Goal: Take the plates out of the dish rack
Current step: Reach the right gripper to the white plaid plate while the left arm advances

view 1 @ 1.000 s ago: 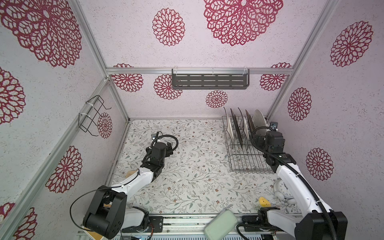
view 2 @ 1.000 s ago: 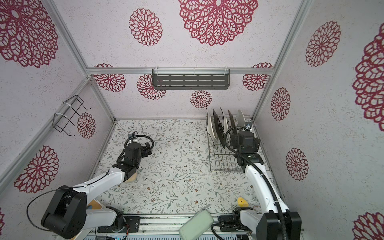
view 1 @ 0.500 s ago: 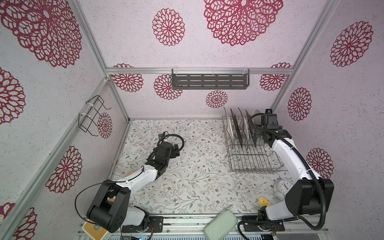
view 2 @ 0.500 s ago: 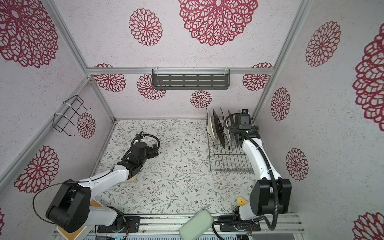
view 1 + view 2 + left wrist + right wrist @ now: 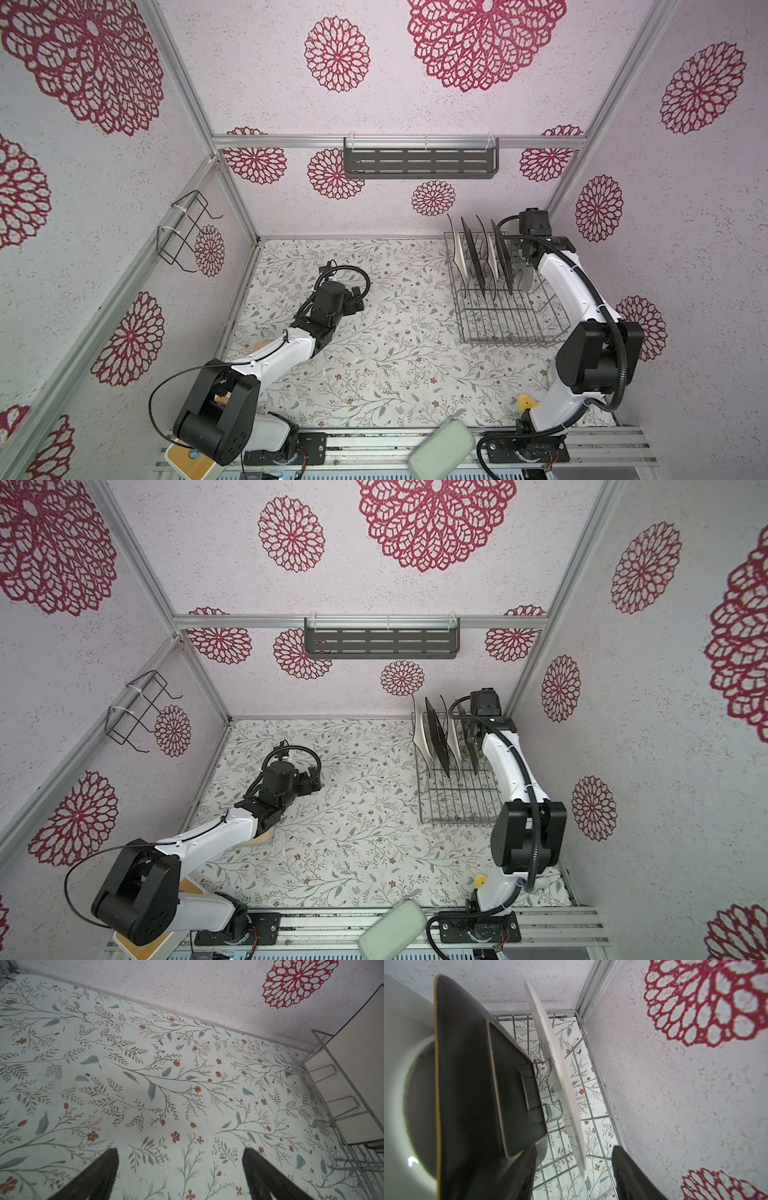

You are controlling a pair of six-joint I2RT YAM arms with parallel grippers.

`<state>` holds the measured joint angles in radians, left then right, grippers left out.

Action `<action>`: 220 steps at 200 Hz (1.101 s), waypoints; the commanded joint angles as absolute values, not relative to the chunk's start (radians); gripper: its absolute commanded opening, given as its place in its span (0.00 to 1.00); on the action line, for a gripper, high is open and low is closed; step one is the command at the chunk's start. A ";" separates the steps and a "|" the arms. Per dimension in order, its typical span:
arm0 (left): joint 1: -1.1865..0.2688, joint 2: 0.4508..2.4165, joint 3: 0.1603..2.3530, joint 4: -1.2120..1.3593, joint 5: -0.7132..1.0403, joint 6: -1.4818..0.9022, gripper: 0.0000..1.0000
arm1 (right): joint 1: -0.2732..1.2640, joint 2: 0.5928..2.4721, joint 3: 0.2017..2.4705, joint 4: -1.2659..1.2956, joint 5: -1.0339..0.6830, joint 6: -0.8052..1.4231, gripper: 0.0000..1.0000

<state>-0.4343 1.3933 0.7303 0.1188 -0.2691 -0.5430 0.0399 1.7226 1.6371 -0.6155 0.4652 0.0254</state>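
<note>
The silver wire dish rack stands at the back right of the floral table, with several plates upright in its far rows. The rightmost is the round cream plate, beside a dark brown plate. My right gripper reaches down over them. In the right wrist view the cream plate's rim stands between the fingers of that gripper, with a gap on each side; the dark brown plate is just outside one finger. My left gripper hovers open over bare table, holding nothing.
A dark grey slotted shelf hangs on the back wall and a black wire holder on the left wall. A pale green pad lies at the front rail. The side wall is close beside the rack.
My right arm swung from the rack's front to its back right corner and moved level over the round plate, its jaws narrowing. The left arm stretched a little further over the table.
</note>
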 commanded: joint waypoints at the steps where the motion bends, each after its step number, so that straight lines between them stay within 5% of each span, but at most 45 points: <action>1: -0.443 1.378 0.750 0.106 -0.256 -0.546 0.97 | 0.035 1.726 1.684 -0.645 0.468 0.007 0.55; 69: -0.442 1.385 0.744 0.104 -0.242 -0.550 0.97 | 0.021 1.793 1.750 -0.669 0.469 -0.017 0.38; 220: -0.442 1.380 0.742 0.092 -0.251 -0.554 0.97 | 0.020 1.904 1.854 -0.729 0.543 -0.100 0.19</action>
<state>-0.4343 1.3922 0.7315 0.0906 -0.2516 -0.5510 0.0227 1.8969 1.8179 -0.7132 0.5026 -0.0780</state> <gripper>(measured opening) 0.974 0.202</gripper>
